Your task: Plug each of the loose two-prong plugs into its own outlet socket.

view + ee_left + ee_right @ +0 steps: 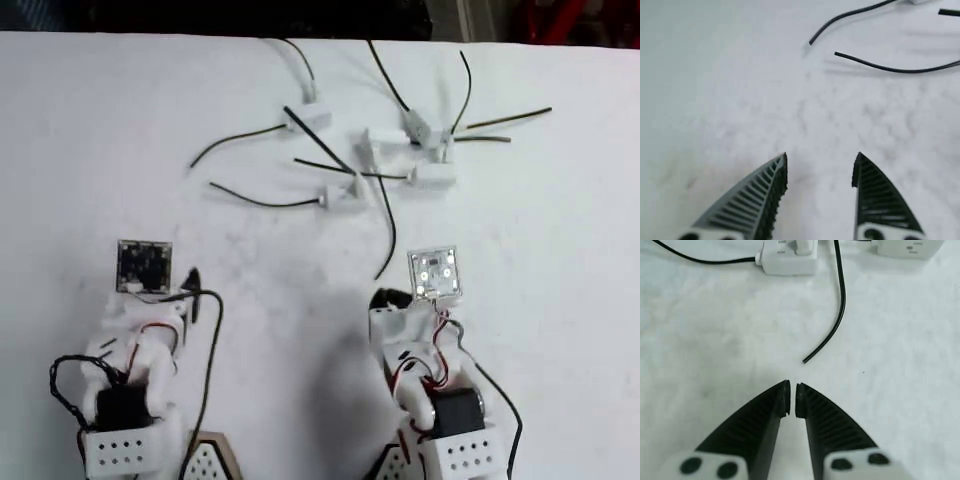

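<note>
A socket (787, 260) lies well ahead of my right fingertips, with a second socket (910, 247) near it. From above I can't tell plugs from sockets among the white pieces (430, 175). A cord (843, 295) ends just ahead of the right gripper (792, 396), fingers together. The left gripper (821, 160) has fingers apart over the table (715, 100), two cords (875, 65) well ahead.

High camera down over table (90, 120), wrist cameras low behind left claw (820, 171), right claw (792, 400), sharing its cables (843, 295)
</note>
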Controlling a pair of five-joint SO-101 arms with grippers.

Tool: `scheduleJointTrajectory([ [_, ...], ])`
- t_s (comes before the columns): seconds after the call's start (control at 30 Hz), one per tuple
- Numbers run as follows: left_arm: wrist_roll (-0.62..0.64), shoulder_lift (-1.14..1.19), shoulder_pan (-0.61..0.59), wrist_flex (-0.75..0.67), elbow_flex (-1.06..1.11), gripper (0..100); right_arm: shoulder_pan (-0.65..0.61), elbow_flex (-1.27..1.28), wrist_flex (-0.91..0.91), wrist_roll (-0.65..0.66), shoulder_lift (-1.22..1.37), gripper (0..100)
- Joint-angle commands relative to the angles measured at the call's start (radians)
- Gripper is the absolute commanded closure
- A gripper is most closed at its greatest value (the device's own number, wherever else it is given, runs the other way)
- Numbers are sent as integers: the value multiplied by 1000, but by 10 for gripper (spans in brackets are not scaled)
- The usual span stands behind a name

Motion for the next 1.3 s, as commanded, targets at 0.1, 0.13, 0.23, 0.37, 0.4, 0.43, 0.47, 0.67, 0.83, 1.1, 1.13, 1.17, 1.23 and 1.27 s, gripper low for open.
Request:
scheduleJointTrajectory([
  [0.1, 8, -16, 64, 147, 0, 774, 10, 9, 236, 12, -12, 978],
  [0.13, 8, -16, 62, 173, 0, 774, 10, 9, 271, 11, -12, 978],
  [0.23, 8, -16, 58, 250, 0, 774, 10, 9, 265, 11, -10, 978],
  [0.37, 8, -16, 58, 347, 2, 774, 8, 9, 265, 11, -10, 978],
  [0.4, 9, -16, 58, 364, 2, 774, 8, 9, 265, 11, -10, 979],
  [0.43, 11, -16, 58, 362, 2, 774, 8, 9, 265, 11, -10, 979],
  [0.47, 11, -16, 58, 362, 2, 774, 8, 9, 265, 11, -10, 979],
  [0.67, 11, -16, 58, 362, 2, 774, 8, 9, 265, 11, -10, 979],
  [0.83, 11, -16, 58, 362, 2, 774, 8, 9, 265, 11, -10, 979],
  [1.1, 11, -16, 58, 362, 2, 774, 8, 9, 265, 11, -10, 979],
  [1.13, 11, -16, 58, 362, 2, 774, 8, 9, 265, 11, -10, 979],
  [1.17, 11, -16, 58, 362, 2, 774, 8, 9, 265, 11, -10, 979],
  [1.23, 11, -16, 58, 362, 2, 774, 8, 9, 265, 11, -10, 979],
  [1.27, 11, -16, 58, 362, 2, 774, 8, 9, 265, 11, -10, 979],
])
